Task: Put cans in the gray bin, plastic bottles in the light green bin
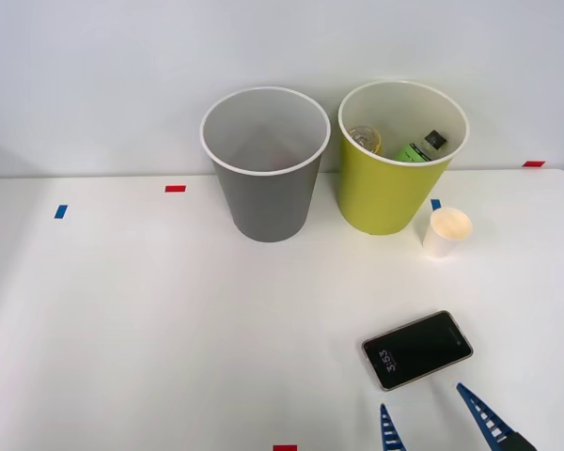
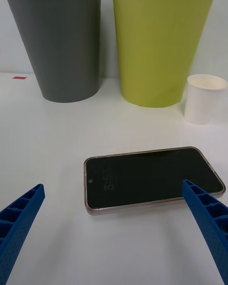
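Note:
The gray bin (image 1: 266,178) (image 2: 59,47) stands at the back middle of the table, and its inside looks bare. Right of it stands the light green bin (image 1: 387,183) (image 2: 159,47). Inside the green bin lie a green plastic bottle with a black cap (image 1: 421,147) and a bottle with a yellow label (image 1: 367,140). No cans are in view. My right gripper (image 1: 425,413) (image 2: 114,228) hovers open at the table's front right, just short of a phone, with nothing between its blue fingers (image 2: 209,223).
A black phone (image 1: 417,349) (image 2: 149,178) lies flat right before the gripper. A white paper cup (image 1: 446,232) (image 2: 204,99) stands beside the green bin. Small red and blue tape marks (image 1: 175,188) dot the white table (image 1: 150,319).

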Controlling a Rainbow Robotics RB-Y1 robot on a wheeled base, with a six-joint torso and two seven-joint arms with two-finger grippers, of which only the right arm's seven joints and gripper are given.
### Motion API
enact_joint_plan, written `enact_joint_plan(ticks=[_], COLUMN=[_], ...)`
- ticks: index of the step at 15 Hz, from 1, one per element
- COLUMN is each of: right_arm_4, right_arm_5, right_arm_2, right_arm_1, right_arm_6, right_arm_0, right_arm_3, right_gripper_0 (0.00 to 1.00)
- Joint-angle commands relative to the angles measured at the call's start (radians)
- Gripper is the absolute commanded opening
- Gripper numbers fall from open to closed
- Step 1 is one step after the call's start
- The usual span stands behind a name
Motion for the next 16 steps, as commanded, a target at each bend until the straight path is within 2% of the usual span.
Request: enact_joint_plan(ticks=[1, 16], right_arm_4=[-0.001, -0.001], right_arm_5=[0.0, 0.0], right_arm_2=[0.009, 0.004], right_arm_1=[-0.001, -0.006], right_arm_6=[-0.001, -0.009], right_arm_0=[0.038, 0.048], right_arm_3=[0.0, 0.0], right_gripper_0=[1.0, 1.0])
